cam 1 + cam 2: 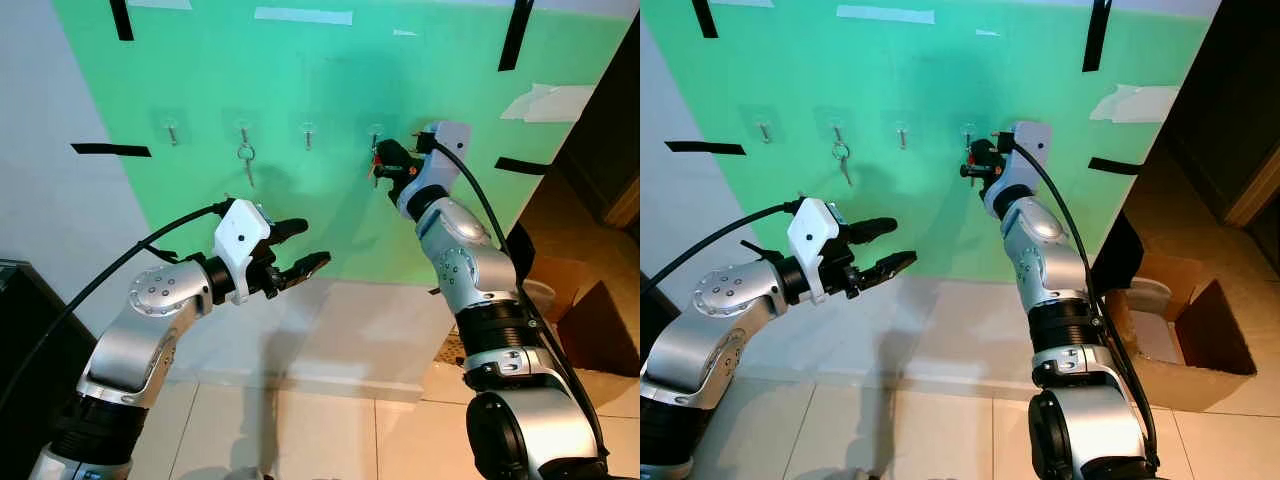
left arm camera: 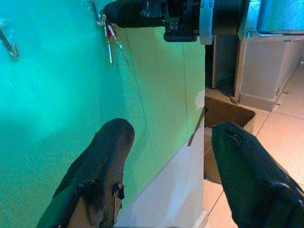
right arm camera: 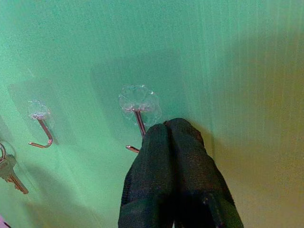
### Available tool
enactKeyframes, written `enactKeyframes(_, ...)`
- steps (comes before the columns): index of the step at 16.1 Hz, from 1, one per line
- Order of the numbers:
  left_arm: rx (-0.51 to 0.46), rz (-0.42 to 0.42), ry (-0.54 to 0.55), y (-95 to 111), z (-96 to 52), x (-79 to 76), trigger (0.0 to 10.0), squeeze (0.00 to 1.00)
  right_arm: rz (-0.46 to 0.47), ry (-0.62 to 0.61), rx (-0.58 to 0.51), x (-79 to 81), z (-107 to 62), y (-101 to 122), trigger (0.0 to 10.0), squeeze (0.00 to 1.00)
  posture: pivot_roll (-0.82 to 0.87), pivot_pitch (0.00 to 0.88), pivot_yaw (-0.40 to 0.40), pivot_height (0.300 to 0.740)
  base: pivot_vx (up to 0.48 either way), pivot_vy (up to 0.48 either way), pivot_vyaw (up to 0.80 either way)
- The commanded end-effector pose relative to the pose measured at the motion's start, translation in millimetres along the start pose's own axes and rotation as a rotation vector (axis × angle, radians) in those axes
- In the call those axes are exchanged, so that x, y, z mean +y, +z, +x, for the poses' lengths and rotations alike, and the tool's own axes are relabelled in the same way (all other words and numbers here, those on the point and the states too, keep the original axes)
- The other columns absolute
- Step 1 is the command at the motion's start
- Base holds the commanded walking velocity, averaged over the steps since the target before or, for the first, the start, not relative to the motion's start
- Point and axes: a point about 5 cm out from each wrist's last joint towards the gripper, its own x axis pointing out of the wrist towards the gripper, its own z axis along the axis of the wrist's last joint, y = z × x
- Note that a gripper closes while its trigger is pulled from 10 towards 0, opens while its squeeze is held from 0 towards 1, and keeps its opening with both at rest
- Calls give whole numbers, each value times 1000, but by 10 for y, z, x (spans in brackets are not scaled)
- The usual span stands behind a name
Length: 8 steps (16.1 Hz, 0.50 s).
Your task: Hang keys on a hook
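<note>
Hanging step: right gripper (image 1: pixel 383 160), clenched on red-tagged metal keys (image 2: pixel 110 40), must seat their ring on the clear-backed copper hook (image 3: pixel 137 121) at its 12 o'clock; left gripper (image 1: pixel 300 248) hovers released.

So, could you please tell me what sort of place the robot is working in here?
Probably a room set up as a test spot: a green board taped to the wall, carrying a row of stick-on hooks, with a tiled floor and an open cardboard box alongside.

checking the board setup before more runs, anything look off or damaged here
One thing: the pale tape patch at the green board's upper right looks crumpled and skewed. The four hooks sit in an even row; a key hangs straight.
</note>
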Motion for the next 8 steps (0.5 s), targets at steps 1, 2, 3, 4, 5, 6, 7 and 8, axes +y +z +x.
enactKeyframes(1,9,6,-5,-3,20,-5,10000,0,-11,-37,19,-92,-15,1,10000,0,10,0,-1,740,0,0,0)
enactKeyframes(2,10,5,-5,-7,21,-10,10000,0,-17,-31,22,-105,-31,1,10000,0,7,0,-1,740,0,0,0)
enactKeyframes(3,11,3,-7,-13,23,-15,10000,0,-26,-22,36,-113,-51,-18,10000,0,5,0,-2,740,0,0,0)
enactKeyframes(4,11,2,-8,-15,23,-20,10000,0,-32,-14,53,-113,-66,-47,10000,0,3,0,-1,740,0,0,0)
enactKeyframes(5,11,1,-10,-17,24,-25,10000,0,-39,-8,71,-111,-78,-75,10000,0,2,0,-1,740,0,0,0)
enactKeyframes(6,11,1,-10,-18,24,-28,10000,0,-43,-6,78,-111,-84,-86,10000,0,1,0,-1,740,0,0,0)
enactKeyframes(7,12,0,-13,-20,28,-37,10000,0,-50,2,104,-99,-104,-138,10000,0,-1,0,1,740,0,0,0)
enactKeyframes(8,12,-1,-14,-21,30,-41,10000,0,-51,6,114,-89,-113,-160,10000,0,-2,0,1,740,0,0,0)
